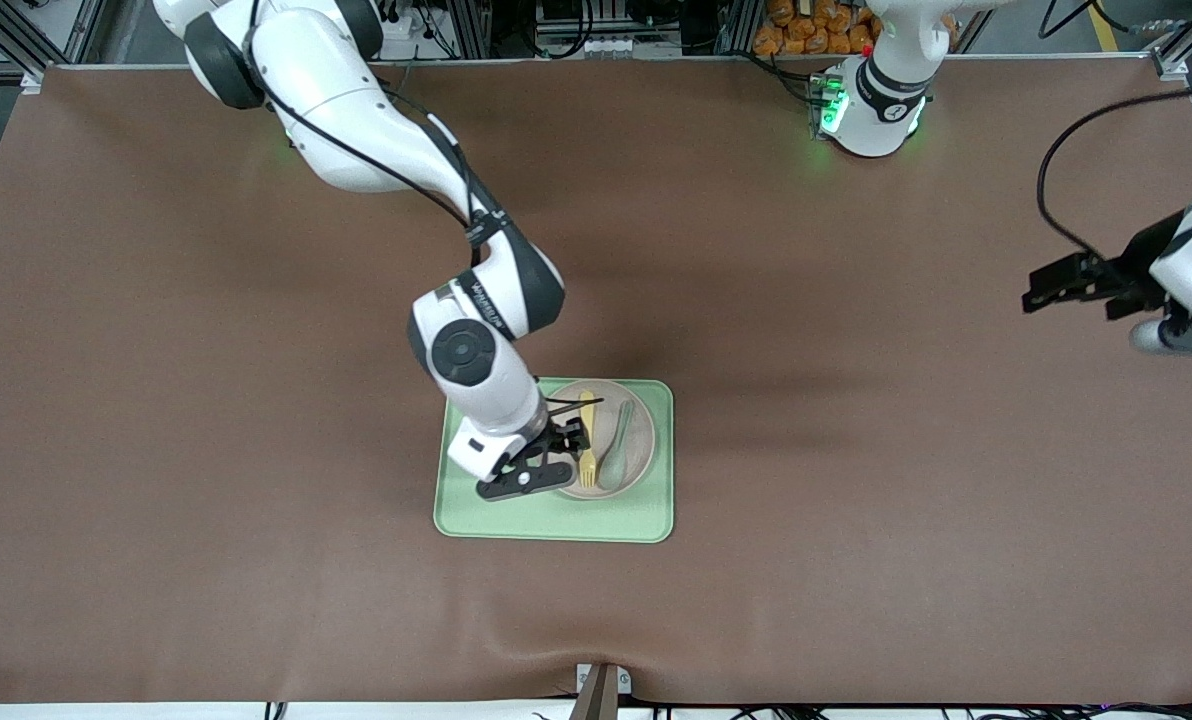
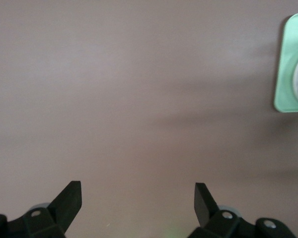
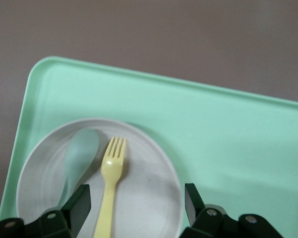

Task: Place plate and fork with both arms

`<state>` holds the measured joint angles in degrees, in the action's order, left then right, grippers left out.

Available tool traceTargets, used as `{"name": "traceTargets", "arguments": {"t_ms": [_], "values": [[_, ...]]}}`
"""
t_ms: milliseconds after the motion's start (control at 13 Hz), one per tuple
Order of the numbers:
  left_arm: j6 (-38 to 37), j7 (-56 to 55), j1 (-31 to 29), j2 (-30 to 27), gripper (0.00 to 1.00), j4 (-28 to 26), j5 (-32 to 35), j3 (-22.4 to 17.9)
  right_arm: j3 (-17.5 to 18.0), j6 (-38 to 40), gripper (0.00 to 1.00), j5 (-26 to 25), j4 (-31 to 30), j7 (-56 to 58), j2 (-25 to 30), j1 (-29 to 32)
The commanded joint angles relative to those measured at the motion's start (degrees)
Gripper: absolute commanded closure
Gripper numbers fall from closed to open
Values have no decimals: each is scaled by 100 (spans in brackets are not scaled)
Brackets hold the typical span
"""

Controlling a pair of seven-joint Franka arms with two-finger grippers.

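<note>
brown tablecloth (image 1: 256, 500) carries a green tray (image 1: 556, 515); the plate (image 1: 646, 450) holds the fork (image 1: 587, 430) and spoon (image 1: 618, 450); right gripper (image 1: 556, 455) open astride the fork handle; left gripper (image 2: 138, 203) open, moving over bare cloth.

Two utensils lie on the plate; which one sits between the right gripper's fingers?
The pale-yellow fork: its handle runs between the right gripper's open fingers. The grey-green spoon lies beside it, outside them.

A high camera is looking down across the brown table (image 1: 256, 560) toward both arm bases. The right wrist camera is hanging close over the green tray (image 3: 228, 129), looking down. The left wrist camera is moving higher over bare table, catching the same tray (image 2: 288, 64) at its edge.
</note>
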<state>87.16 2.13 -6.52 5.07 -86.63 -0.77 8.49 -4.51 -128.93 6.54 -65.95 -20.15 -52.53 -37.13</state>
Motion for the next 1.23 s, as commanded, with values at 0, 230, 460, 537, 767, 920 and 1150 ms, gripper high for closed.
{"name": "traceTargets", "arguments": {"t_ms": [0, 230, 460, 537, 767, 920, 1150], "values": [[-338, 278, 10, -462, 0, -197, 235, -154, -77, 140, 30, -363, 293, -183, -248, -206], [-568, 447, 518, -708, 0, -196, 244, -706, -68, 193, 32, -514, 249, -191, -249, -250], [-621, 324, 960, -797, 0, -161, 244, -1043, -59, 193, 36, -505, 144, -200, -257, -356], [-630, 280, 960, -806, 0, -161, 244, -1034, -50, 202, 37, -461, 144, -200, -257, -373], [-665, -89, 960, -841, 0, -161, 235, -876, -50, 193, 40, -461, -13, -437, -257, -443], [-656, -247, 995, -841, 0, -153, 227, -850, -50, 211, 40, -487, -67, -446, -240, -506], [-647, -598, 995, -779, 0, -29, 183, -770, -50, 184, 42, -435, -146, -525, -249, -488]]}}
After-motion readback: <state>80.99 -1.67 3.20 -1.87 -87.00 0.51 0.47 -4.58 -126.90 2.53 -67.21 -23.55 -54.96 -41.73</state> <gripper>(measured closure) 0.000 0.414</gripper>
